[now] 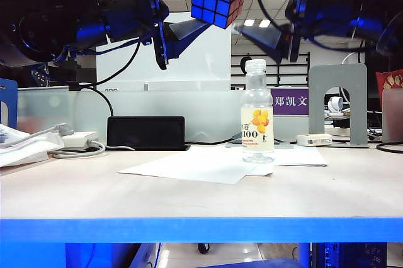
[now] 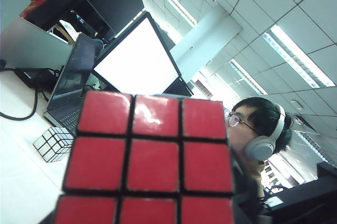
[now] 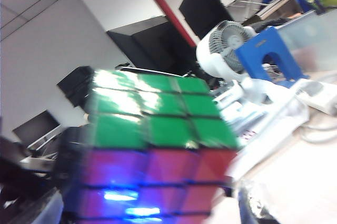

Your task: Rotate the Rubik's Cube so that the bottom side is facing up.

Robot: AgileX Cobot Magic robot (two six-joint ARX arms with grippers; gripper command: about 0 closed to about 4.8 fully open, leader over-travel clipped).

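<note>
We find the Rubik's Cube (image 1: 220, 0), a black-edged three-by-three puzzle cube showing a blue face and a reddish face in the exterior view, held high in the air near the top edge of that view, well above the pale table (image 1: 201, 192). It sits tilted, one corner pointing down.

The left gripper (image 1: 179, 13), dark and lit blue, reaches in from the left of the exterior view. One of its fingers (image 1: 189, 29) lies against the cube's lower left side, and the cube rests in its grasp. In the left wrist view the cube (image 2: 150, 158) fills the lower frame with a full red face turned to the camera; the fingers themselves are hidden there.

The right gripper (image 1: 277, 13) stands just to the right of the cube in the exterior view, its fingers spread; we cannot tell whether any finger touches the cube. The right wrist view is blurred and shows the cube (image 3: 152, 145) close up, a green face above a reddish one.

Below, on the table, a clear plastic bottle with a white cap and yellow-orange label (image 1: 257, 112) stands upright on sheets of white paper (image 1: 195, 167). A black rectangular box (image 1: 146, 133) and a grey metal bookend (image 1: 339, 101) stand behind.
</note>
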